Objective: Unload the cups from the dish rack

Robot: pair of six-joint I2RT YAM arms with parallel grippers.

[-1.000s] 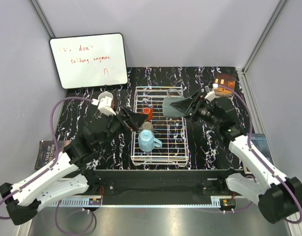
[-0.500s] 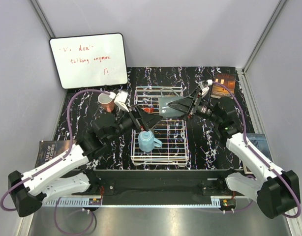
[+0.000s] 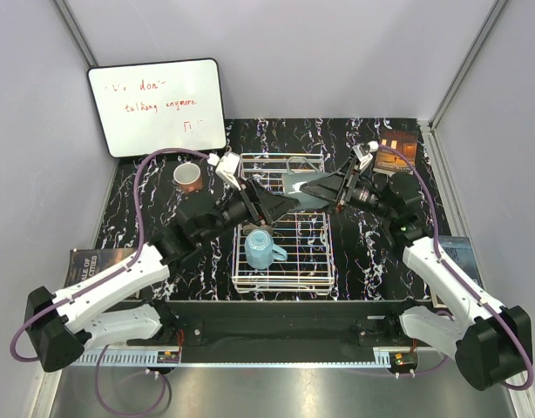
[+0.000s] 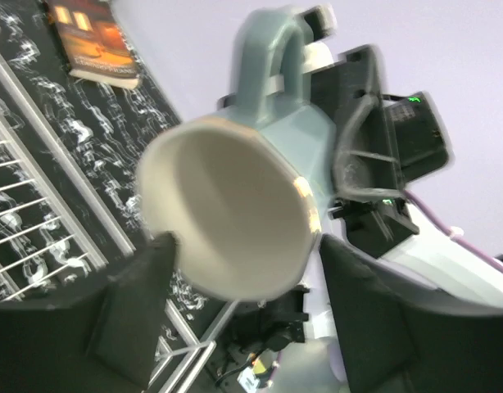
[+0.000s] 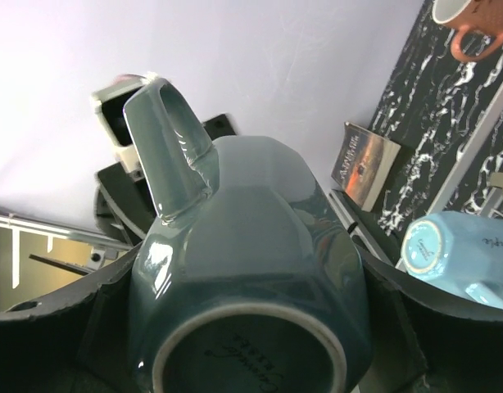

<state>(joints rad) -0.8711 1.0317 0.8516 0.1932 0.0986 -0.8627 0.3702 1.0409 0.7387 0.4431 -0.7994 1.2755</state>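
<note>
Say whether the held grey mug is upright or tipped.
Tipped sideways: the grey mug turns its base to the right wrist camera, its mouth to the left.

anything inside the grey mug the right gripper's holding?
Left wrist view looks into the grey mug: pale glaze, nothing showing in it. Blur hides fine detail; the right gripper covers its sides.

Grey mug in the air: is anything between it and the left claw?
Nothing visible. The left gripper has a finger on either side of the grey mug's open mouth, while the right gripper grips it from the base end.
</note>
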